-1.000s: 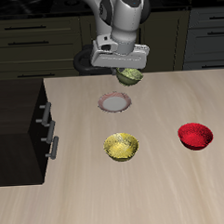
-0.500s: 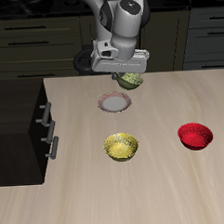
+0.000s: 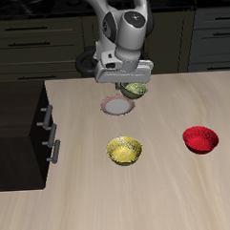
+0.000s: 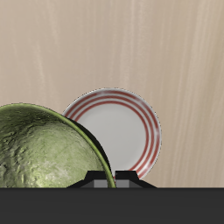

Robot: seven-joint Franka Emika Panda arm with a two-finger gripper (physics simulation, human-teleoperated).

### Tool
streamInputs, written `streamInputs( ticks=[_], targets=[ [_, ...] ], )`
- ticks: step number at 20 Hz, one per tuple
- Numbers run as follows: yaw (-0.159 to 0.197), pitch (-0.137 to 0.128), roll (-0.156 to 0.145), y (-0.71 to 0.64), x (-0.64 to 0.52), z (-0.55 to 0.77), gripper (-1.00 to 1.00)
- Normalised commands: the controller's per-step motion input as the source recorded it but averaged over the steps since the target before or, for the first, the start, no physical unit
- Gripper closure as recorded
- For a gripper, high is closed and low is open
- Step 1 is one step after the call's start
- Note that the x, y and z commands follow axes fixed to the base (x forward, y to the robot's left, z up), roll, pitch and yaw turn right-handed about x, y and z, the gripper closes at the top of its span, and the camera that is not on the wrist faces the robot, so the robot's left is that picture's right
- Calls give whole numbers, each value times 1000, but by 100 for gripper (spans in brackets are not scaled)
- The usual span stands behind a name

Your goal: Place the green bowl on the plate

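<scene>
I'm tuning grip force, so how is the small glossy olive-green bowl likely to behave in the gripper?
The small glossy olive-green bowl looks rigid, so it should probably keep its shape. Its shiny glaze suggests it may slip in the gripper. Held by the rim over the white plate with red rings, it could swing or tilt.

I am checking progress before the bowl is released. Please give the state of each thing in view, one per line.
Gripper: shut on the small olive-green glossy bowl.
Small olive-green glossy bowl: held in the air, not on the plate.
Flat round red-ringed plate: bare.
Yellow bowl: upright, empty.
Red bowl: upright, empty.
</scene>
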Motion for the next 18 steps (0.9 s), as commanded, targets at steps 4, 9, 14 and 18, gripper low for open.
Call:
streamInputs(
  ticks=[4, 9, 14, 18],
  targets=[
    [-1, 19, -17, -51, 17, -68, 100],
    [0, 8, -9, -27, 4, -39, 100],
    [-32, 22, -39, -80, -50, -29, 100],
    [15, 13, -39, -37, -4, -10, -100]
  ],
)
